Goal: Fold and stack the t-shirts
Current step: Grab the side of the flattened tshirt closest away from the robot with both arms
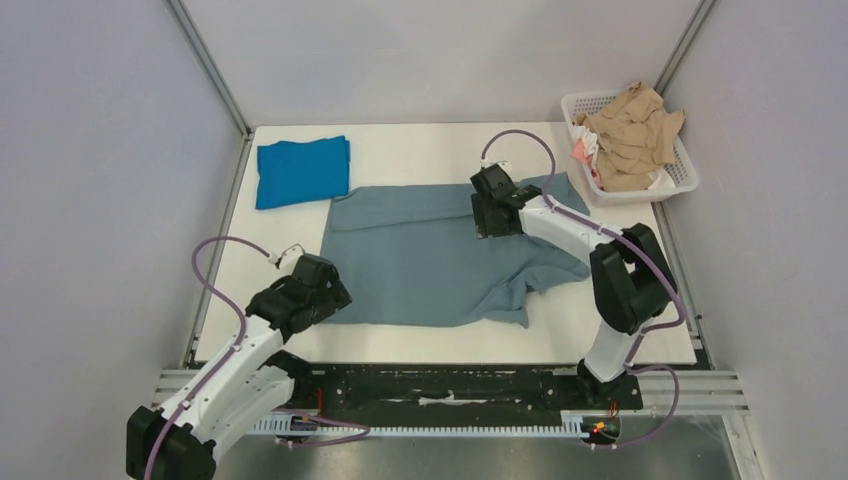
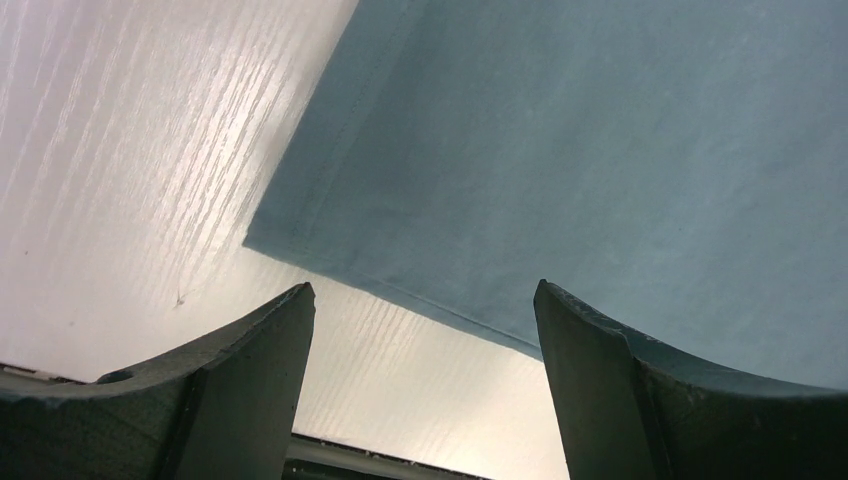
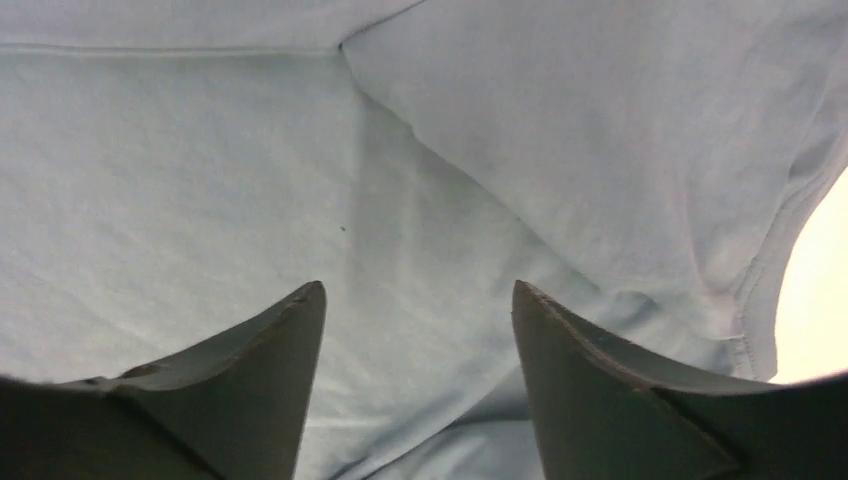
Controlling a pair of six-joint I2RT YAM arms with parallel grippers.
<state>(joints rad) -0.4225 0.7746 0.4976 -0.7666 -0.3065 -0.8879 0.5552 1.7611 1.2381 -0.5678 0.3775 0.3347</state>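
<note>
We see the slate grey-blue t-shirt (image 1: pixel 420 260) spread flat across the middle of the white table (image 1: pixel 420 140). The cobalt blue t-shirt (image 1: pixel 302 170) lies folded at the far left, just beside it. Our left gripper (image 2: pixel 420 300) hovers, jaws wide apart, over the grey shirt's near left hem corner. Our right gripper (image 3: pixel 418 290) hangs over its far right part, fingers apart with nothing between them. 1 white basket (image 1: pixel 572 102) of clothes sits far right.
</note>
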